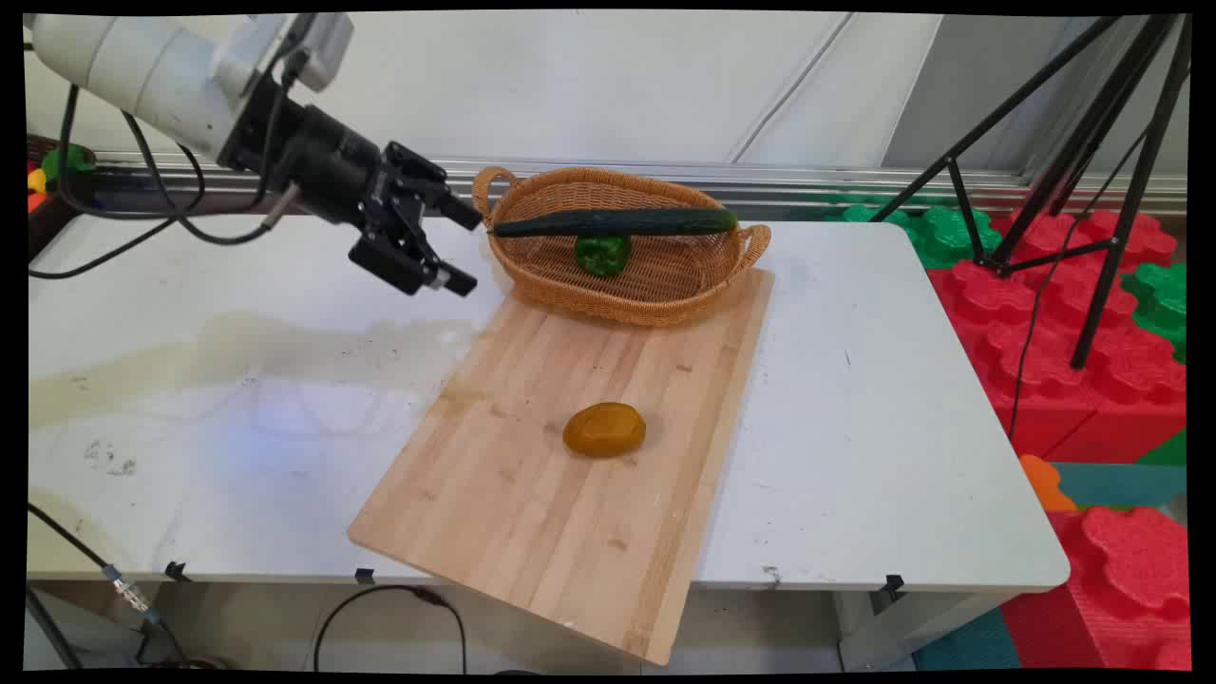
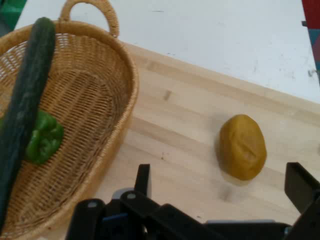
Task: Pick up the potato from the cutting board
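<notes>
A wooden cutting board (image 1: 579,456) lies at an angle across the white desk (image 1: 874,418), its near corner jutting past the desk's front edge. On the board, well apart from everything else, sits a yellow-brown potato (image 1: 604,429), rounded and lying on its side. At the board's far end rests an oval wicker basket (image 1: 655,290) with a handle at each end. A small green pepper (image 1: 602,255) lies inside it, and a long dark cucumber (image 1: 616,222) stretches across the basket, its tip resting on the rim by the right handle. To the left of the basket, above the bare desk and touching nothing, hangs the black claw (image 1: 463,249), its fingers spread wide and empty, pointing toward the basket's near handle. In the hand view the potato (image 2: 242,146) lies between the parted fingers (image 2: 143,180), with the basket (image 2: 107,125) alongside.
</notes>
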Robot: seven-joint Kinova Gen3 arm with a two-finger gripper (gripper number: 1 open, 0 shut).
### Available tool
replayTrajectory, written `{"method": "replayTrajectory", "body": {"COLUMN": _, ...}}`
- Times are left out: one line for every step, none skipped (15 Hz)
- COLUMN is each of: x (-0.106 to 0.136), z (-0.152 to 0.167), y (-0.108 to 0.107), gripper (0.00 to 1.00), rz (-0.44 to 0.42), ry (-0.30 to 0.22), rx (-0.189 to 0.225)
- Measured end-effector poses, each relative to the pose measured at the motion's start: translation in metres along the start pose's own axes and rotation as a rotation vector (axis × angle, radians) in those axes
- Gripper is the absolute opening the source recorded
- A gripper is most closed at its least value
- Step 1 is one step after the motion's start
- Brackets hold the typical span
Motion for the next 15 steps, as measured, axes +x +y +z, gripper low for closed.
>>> {"method": "replayTrajectory", "body": {"x": 0.000, "z": 0.006, "y": 0.004, "gripper": 1.00, "rz": 0.015, "ry": -0.012, "rx": -0.012}}
{"method": "replayTrajectory", "body": {"x": -0.001, "z": 0.013, "y": 0.008, "gripper": 1.00, "rz": 0.029, "ry": -0.023, "rx": -0.022}}
{"method": "replayTrajectory", "body": {"x": -0.002, "z": 0.020, "y": 0.012, "gripper": 1.00, "rz": 0.041, "ry": -0.035, "rx": -0.030}}
{"method": "replayTrajectory", "body": {"x": -0.003, "z": 0.027, "y": 0.016, "gripper": 1.00, "rz": 0.053, "ry": -0.045, "rx": -0.038}}
{"method": "replayTrajectory", "body": {"x": -0.004, "z": 0.037, "y": 0.021, "gripper": 1.00, "rz": 0.066, "ry": -0.057, "rx": -0.046}}
{"method": "replayTrajectory", "body": {"x": -0.005, "z": 0.044, "y": 0.025, "gripper": 1.00, "rz": 0.075, "ry": -0.066, "rx": -0.051}}
{"method": "replayTrajectory", "body": {"x": -0.005, "z": 0.053, "y": 0.029, "gripper": 1.00, "rz": 0.083, "ry": -0.073, "rx": -0.058}}
{"method": "replayTrajectory", "body": {"x": -0.006, "z": 0.064, "y": 0.034, "gripper": 1.00, "rz": 0.090, "ry": -0.083, "rx": -0.066}}
{"method": "replayTrajectory", "body": {"x": -0.007, "z": 0.072, "y": 0.037, "gripper": 1.00, "rz": 0.094, "ry": -0.090, "rx": -0.071}}
{"method": "replayTrajectory", "body": {"x": -0.007, "z": 0.078, "y": 0.039, "gripper": 1.00, "rz": 0.097, "ry": -0.095, "rx": -0.075}}
{"method": "replayTrajectory", "body": {"x": -0.008, "z": 0.086, "y": 0.042, "gripper": 1.00, "rz": 0.100, "ry": -0.101, "rx": -0.078}}
{"method": "replayTrajectory", "body": {"x": -0.009, "z": 0.096, "y": 0.046, "gripper": 1.00, "rz": 0.104, "ry": -0.109, "rx": -0.081}}
{"method": "replayTrajectory", "body": {"x": -0.009, "z": 0.107, "y": 0.049, "gripper": 1.00, "rz": 0.106, "ry": -0.117, "rx": -0.082}}
{"method": "replayTrajectory", "body": {"x": -0.010, "z": 0.115, "y": 0.051, "gripper": 1.00, "rz": 0.107, "ry": -0.124, "rx": -0.081}}
{"method": "replayTrajectory", "body": {"x": -0.010, "z": 0.126, "y": 0.053, "gripper": 1.00, "rz": 0.107, "ry": -0.132, "rx": -0.080}}
